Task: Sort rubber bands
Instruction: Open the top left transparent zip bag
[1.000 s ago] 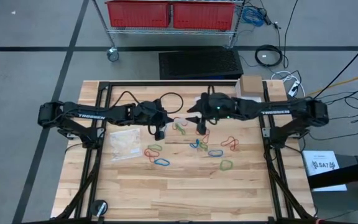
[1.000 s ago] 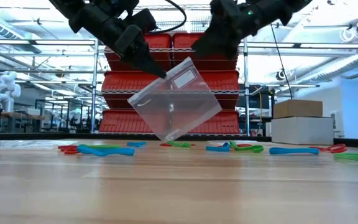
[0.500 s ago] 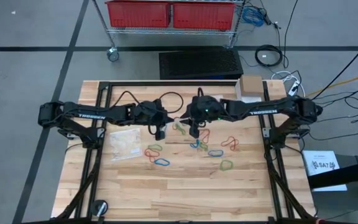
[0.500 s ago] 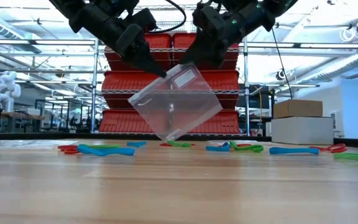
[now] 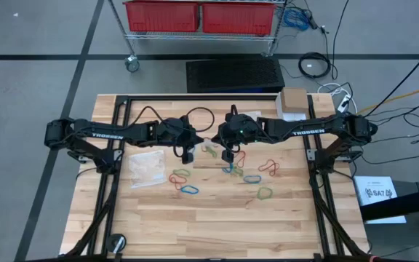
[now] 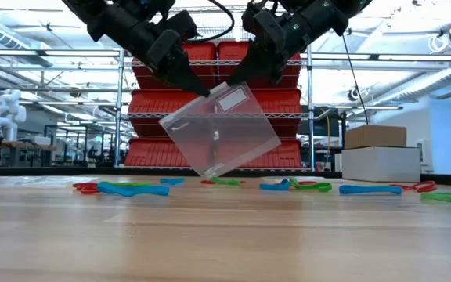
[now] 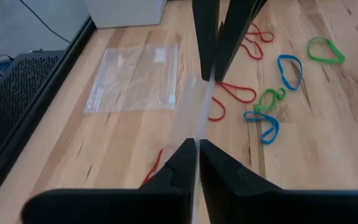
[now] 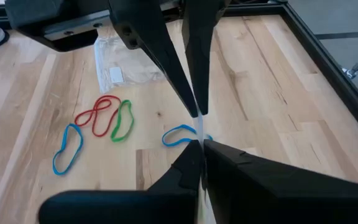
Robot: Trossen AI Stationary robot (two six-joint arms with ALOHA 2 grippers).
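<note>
Both of our fingers, left (image 6: 202,91) and right (image 6: 227,84), pinch one clear bag (image 6: 220,129) aloft above rubber bands (image 5: 224,173) scattered on the tabletop (image 5: 217,225).

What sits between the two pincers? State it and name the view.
A small clear plastic bag hangs between them, its top edge pinched by the left pincer and right pincer; the low view shows it.

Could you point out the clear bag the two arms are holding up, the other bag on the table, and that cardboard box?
Held clear bag (image 6: 221,137), low view, middle of its panel.
Other clear bag (image 5: 145,169), high view, its centre.
Cardboard box (image 5: 294,102), high view, top face.
</note>
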